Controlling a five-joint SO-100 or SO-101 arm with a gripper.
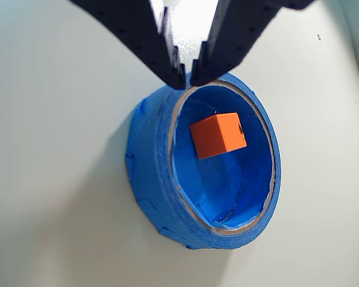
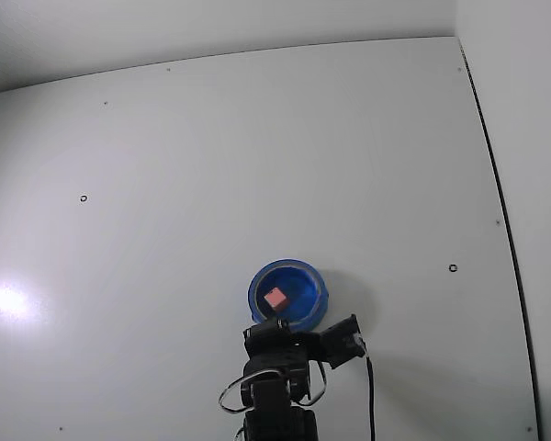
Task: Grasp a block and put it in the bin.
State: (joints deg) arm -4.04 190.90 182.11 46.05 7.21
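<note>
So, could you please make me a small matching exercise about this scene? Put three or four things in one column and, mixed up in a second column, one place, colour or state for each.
Things:
1. block
2. bin
3. gripper
4. table

Descriptions:
A. white, bare surface that carries the rest
B. blue, round, with a thick rim
C. black, empty, fingertips nearly together above the rim
D. small orange-red cube lying inside the blue ring

Pairs: 1-D, 2-B, 3-C, 4-A
</note>
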